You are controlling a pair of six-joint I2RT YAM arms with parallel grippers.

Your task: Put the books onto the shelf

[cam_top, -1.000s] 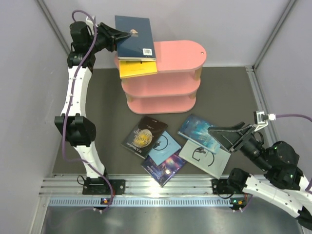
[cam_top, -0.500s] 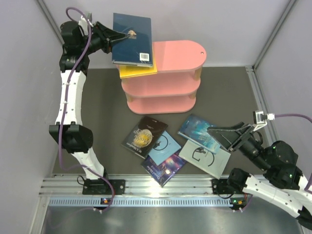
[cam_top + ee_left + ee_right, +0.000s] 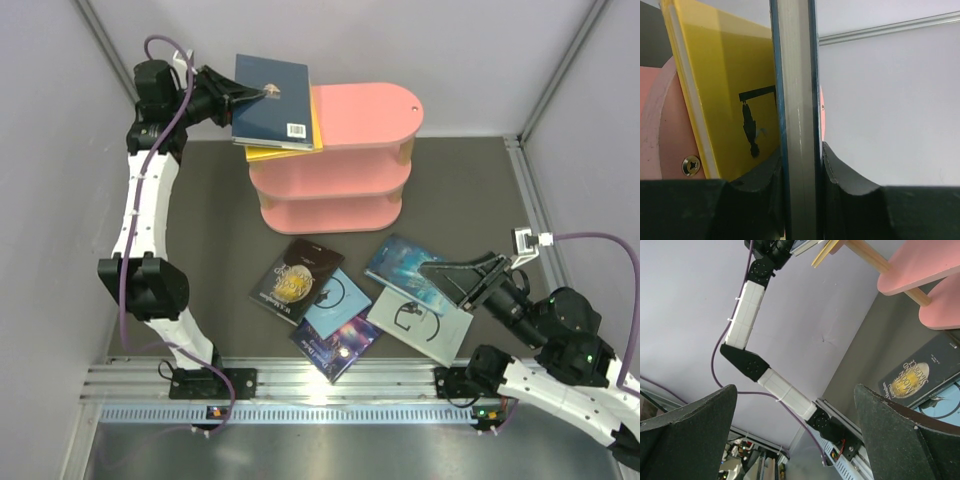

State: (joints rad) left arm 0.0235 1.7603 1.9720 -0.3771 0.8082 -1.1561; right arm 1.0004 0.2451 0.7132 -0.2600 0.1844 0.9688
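Left gripper (image 3: 262,95) is clamped on the navy book (image 3: 275,100), just over the yellow book (image 3: 268,153) at the left end of the three-tier pink shelf (image 3: 365,110); both overhang that edge of its top board, and I see bare board rightward. Right gripper (image 3: 468,280) hangs wide open above five on the table (image 3: 200,200): black moon book (image 3: 297,280), light blue book (image 3: 338,300), purple book (image 3: 337,343), teal book (image 3: 395,262), grey-white book (image 3: 425,328).

The left gripper (image 3: 264,93) shifted the navy book (image 3: 280,108) slightly left over the yellow book (image 3: 268,153), baring that book's right edge, while the right gripper (image 3: 445,285) edged left.
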